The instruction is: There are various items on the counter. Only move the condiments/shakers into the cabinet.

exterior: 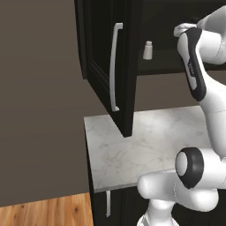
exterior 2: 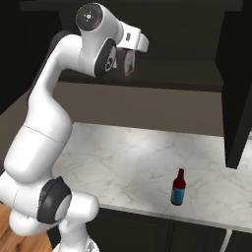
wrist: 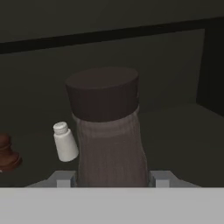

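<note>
Inside the open black cabinet (exterior: 99,53), my gripper (wrist: 113,179) is shut on the dark brown bottle (wrist: 107,131) with its black cap. From the right base view the bottle (exterior 2: 129,64) hangs just under the hand, level with the cabinet shelf (exterior 2: 172,81). Whether it rests on the shelf is unclear. Left of the bottle, the whitish shaker (wrist: 64,142) stands on the shelf floor, and it is also seen as the shaker (exterior: 147,50) in the left base view. The red-brown shaker (wrist: 6,155) stands at the far left edge. The white marble counter (exterior: 145,145) lies below.
A small teal-and-red bottle (exterior 2: 178,188) stands on the counter (exterior 2: 123,152) near its front edge, to the right. The cabinet door (exterior: 126,88) with its silver handle (exterior: 115,66) hangs open over the counter's left part. A second dark door panel (exterior 2: 238,98) hangs at the right.
</note>
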### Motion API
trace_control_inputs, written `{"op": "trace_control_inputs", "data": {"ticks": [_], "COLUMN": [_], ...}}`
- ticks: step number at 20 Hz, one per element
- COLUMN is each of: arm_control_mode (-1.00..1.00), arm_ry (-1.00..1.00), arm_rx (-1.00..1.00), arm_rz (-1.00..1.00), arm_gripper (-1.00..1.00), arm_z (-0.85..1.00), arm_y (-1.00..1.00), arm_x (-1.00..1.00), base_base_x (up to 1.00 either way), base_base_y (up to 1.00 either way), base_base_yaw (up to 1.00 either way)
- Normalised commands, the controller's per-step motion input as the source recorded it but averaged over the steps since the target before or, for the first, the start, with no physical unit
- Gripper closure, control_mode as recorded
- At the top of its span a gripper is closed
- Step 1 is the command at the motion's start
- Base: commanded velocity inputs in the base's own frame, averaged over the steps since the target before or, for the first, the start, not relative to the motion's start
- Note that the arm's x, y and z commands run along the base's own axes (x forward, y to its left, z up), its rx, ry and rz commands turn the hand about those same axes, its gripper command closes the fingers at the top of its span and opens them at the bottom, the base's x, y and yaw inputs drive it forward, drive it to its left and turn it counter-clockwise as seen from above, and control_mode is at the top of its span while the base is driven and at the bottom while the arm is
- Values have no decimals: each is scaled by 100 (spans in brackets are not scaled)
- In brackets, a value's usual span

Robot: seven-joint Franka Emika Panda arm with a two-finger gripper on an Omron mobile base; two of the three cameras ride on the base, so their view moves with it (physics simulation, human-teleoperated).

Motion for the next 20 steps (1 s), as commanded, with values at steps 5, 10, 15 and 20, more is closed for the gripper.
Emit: {"op": "trace_control_inputs", "data": {"ticks": [5,10,15,20], "arm_control_mode": [-100,-100,-100,-100], "arm_ry": [0,0,0,0], "arm_rx": [0,-5,-6,-1], "arm_rz": [4,2,3,5], "arm_gripper": [100,100,100,100], "arm_z": [-7,-9,-27,-36], "arm_y": [11,7,4,0], "arm_x": [57,53,45,32], "base_base_x": [0,0,0,0], "base_base_y": [0,0,0,0], "base_base_yaw": [0,0,0,0]}}
